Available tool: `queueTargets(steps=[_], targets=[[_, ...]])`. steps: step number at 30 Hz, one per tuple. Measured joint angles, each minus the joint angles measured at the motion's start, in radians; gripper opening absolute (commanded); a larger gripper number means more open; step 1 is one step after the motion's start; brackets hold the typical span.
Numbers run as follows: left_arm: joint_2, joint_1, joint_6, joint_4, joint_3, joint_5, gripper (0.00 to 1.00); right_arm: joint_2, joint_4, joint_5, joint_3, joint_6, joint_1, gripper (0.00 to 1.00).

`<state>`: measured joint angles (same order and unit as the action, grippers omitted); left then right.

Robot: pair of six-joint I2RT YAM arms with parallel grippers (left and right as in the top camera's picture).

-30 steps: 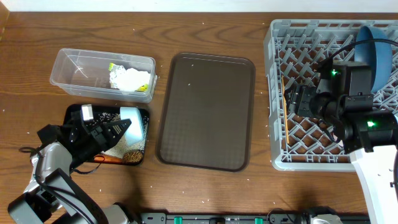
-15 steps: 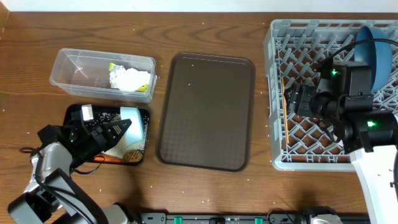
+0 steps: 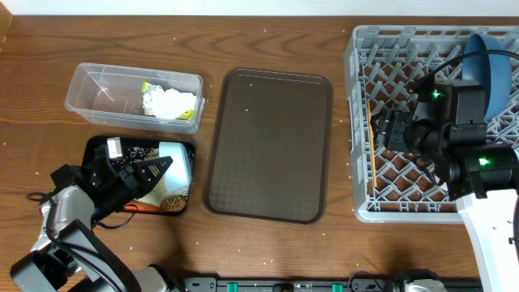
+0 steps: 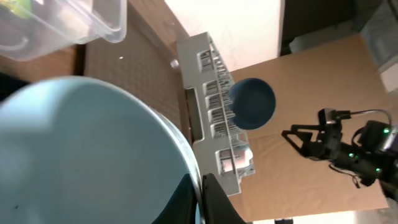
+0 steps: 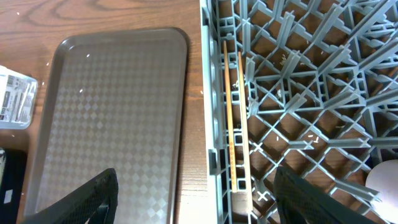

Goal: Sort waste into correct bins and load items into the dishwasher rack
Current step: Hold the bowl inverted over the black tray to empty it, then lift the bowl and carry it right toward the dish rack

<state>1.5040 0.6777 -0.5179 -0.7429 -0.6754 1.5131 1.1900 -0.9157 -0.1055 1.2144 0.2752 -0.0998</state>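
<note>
Your left gripper (image 3: 158, 165) clamps the bowl (image 3: 178, 161) over the black tray (image 3: 138, 140), lower left.
Right gripper (image 5: 199, 200) hangs released above chopsticks (image 5: 235, 124) in the rack (image 5: 298, 93).

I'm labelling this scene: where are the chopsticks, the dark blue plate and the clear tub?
chopsticks (image 5: 229, 112), right wrist view, middle of left stick.
dark blue plate (image 3: 496, 63), overhead view, upper face.
clear tub (image 3: 97, 96), overhead view, bare left floor.

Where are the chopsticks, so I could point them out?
Start at the big grey dishwasher rack on the table's right side. Just inside its wall nearest the brown serving tray lie the chopsticks: two thin wooden sticks side by side, the only tan thing on the grey lattice.
</note>
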Motion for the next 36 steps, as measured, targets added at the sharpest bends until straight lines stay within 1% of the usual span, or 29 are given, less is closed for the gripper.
queueTargets(steps=[7, 11, 13, 15, 17, 18, 21, 23, 24, 25, 26, 27, 29, 31, 32, 34, 36], targets=[[0.000, -0.006, 0.051, 0.008, 0.000, 0.027, 0.06, 0.000, 0.000, 0.000, 0.000, 0.000, 0.000, 0.73], [0.000, -0.043, 0.079, 0.017, 0.000, 0.031, 0.06, 0.000, 0.002, 0.000, 0.000, 0.000, 0.001, 0.73], [0.000, -0.083, 0.092, 0.093, -0.003, 0.029, 0.06, -0.001, 0.009, 0.000, 0.000, 0.000, 0.002, 0.73], [0.000, -0.121, 0.133, 0.194, -0.016, 0.020, 0.06, -0.003, 0.011, -0.003, 0.000, 0.000, 0.009, 0.73], [0.000, -0.153, 0.210, 0.356, -0.028, 0.022, 0.06, -0.010, 0.005, -0.003, 0.000, 0.000, 0.023, 0.74], [0.000, -0.161, 0.241, 0.403, -0.035, 0.024, 0.07, -0.014, 0.002, -0.003, 0.000, 0.000, 0.026, 0.74], [0.000, -0.224, 0.428, 0.686, -0.052, 0.025, 0.06, -0.028, -0.001, -0.003, 0.000, 0.002, 0.026, 0.74], [0.000, -0.296, 0.587, 0.900, -0.063, -0.002, 0.06, -0.034, 0.000, -0.003, 0.000, 0.002, 0.026, 0.73], [0.000, -0.340, 0.671, 1.030, -0.065, -0.021, 0.06, -0.036, 0.000, -0.003, 0.000, 0.002, 0.026, 0.74], [0.000, -0.377, 0.735, 1.118, -0.071, -0.043, 0.06, -0.036, 0.000, -0.003, 0.000, 0.002, 0.026, 0.74], [0.000, -0.422, 0.838, 1.259, -0.074, -0.074, 0.06, -0.035, 0.000, -0.003, 0.000, 0.002, 0.026, 0.73], [0.000, -0.456, 0.901, 1.334, -0.077, -0.103, 0.06, -0.035, 0.000, -0.003, 0.000, 0.002, 0.026, 0.74], [0.000, -0.539, 1.065, 1.503, -0.081, -0.193, 0.06, -0.036, 0.000, -0.003, 0.000, 0.002, 0.026, 0.73], [0.000, -0.619, 1.195, 1.570, -0.082, -0.300, 0.06, -0.035, 0.000, -0.003, 0.000, 0.002, 0.026, 0.73], [0.000, -0.670, 1.257, 1.579, -0.082, -0.360, 0.06, -0.035, 0.000, -0.003, 0.000, 0.003, 0.026, 0.73], [0.003, -0.770, 1.364, 1.590, -0.082, -0.484, 0.06, -0.035, -0.001, 0.003, 0.000, 0.013, 0.026, 0.73], [0.019, -0.866, 1.445, 1.632, -0.083, -0.597, 0.06, -0.036, -0.006, 0.024, 0.000, 0.041, 0.026, 0.73]])
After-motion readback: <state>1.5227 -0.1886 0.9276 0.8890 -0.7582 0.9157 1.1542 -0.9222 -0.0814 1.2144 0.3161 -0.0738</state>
